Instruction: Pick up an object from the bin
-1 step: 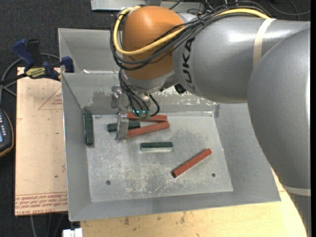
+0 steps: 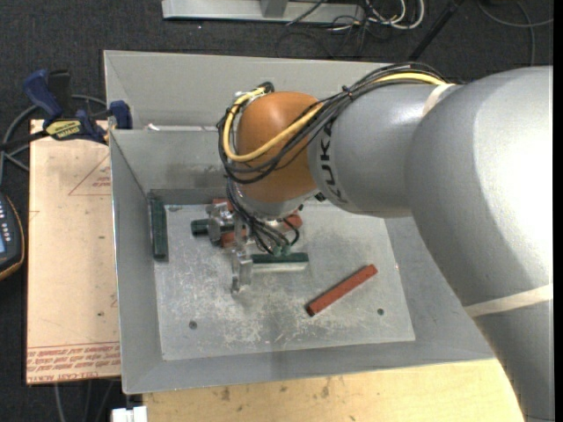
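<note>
Bin (image 2: 132,236): grey metal, three loose bars.
Nine o'clock: dark green bar (image 2: 158,227).
Four o'clock: red-brown bar (image 2: 341,290).
Centre: gripper (image 2: 240,275) beside green-and-white bar (image 2: 283,258); claw state cannot be told.

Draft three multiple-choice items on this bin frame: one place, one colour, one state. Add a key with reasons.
1. Where in the grey metal bin does the red-brown rectangular bar lie?
A. on the floor, towards the view's lower right
B. against the left wall
C. on the rim

2. What colour is the long narrow bar beside the left wall?
A. yellow
B. dark green
C. white

3. How is the red-brown bar placed?
A. lifted clear of the floor
B. standing on end
C. lying flat, apart from the gripper

Key: A, it lies right of the gripper; B, it shows dark green; C, bare floor separates them.
</note>
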Controlling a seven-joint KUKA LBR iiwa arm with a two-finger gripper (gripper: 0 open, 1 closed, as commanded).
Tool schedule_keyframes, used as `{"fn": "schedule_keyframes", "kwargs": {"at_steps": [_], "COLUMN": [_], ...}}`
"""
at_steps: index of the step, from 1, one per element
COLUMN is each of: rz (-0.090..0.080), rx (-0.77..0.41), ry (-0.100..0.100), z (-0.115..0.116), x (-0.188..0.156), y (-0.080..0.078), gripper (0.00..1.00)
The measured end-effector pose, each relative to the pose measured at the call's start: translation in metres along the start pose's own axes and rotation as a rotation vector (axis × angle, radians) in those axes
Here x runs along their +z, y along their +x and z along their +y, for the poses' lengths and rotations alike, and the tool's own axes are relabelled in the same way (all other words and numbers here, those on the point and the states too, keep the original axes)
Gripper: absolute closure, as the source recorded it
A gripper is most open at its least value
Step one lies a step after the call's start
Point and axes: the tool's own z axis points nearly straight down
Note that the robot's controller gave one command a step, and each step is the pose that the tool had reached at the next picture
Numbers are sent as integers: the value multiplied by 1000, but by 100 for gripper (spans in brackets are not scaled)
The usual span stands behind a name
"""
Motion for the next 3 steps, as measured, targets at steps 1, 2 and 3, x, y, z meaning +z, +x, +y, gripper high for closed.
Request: {"fn": "schedule_keyframes", "kwargs": {"at_steps": [1,2,3], "rz": [-14,-13,-16], "rx": [121,118,175], "ry": [-1,-2,0], "z": [-63,-61,-92], "x": [9,7,-136], "y": [17,16,44], "gripper": [0,100,100]}}
